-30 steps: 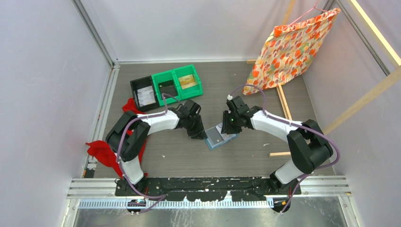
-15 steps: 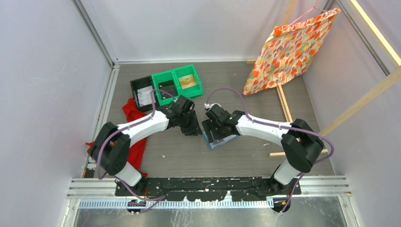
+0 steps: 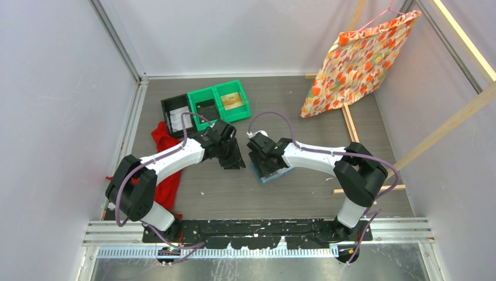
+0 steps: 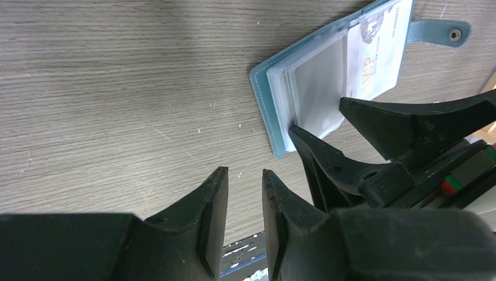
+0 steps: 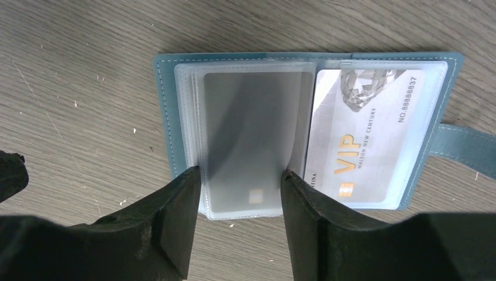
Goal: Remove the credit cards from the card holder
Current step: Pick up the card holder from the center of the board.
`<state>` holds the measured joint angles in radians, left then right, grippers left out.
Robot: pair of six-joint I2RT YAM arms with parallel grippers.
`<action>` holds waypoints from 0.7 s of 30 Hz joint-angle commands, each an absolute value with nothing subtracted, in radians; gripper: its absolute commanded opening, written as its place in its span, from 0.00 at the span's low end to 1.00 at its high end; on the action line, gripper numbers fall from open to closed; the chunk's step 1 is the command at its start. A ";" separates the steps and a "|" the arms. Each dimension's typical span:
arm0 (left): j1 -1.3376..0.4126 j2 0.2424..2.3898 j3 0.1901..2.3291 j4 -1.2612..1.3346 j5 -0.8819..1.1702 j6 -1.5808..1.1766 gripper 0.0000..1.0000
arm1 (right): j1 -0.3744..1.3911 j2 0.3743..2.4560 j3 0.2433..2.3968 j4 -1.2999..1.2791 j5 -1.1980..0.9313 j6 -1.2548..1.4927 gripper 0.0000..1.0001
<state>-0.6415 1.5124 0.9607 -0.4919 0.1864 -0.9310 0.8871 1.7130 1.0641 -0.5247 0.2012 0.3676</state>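
The card holder [image 5: 304,132] lies open on the tabletop [image 4: 117,88], directly under the right claw [image 5: 240,178]. That claw stands released, its two tips straddling the near edge of the clear sleeves, gripping nothing that I can see. One pale VIP card [image 5: 365,137] sits in the sleeve just right of the tips, not yet pulled out. The sleeves between the tips hold a grey card. The left claw [image 4: 244,175] hovers beside the holder's left edge, tips close together but apart, empty. At least those two cards are left; whether more hide underneath, I cannot tell.
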 commanded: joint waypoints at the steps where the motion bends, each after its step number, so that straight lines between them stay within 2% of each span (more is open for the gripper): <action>1: -0.641 1.491 0.955 -0.497 0.183 -0.920 0.30 | 0.886 1.695 1.073 -0.526 0.254 0.364 0.54; 10: -0.641 1.487 0.953 -0.493 0.188 -0.920 0.30 | 0.886 1.587 1.054 -0.540 0.325 0.403 0.44; 21: -0.641 1.485 0.953 -0.491 0.203 -0.919 0.30 | 0.859 1.553 1.036 -0.549 0.385 0.436 0.43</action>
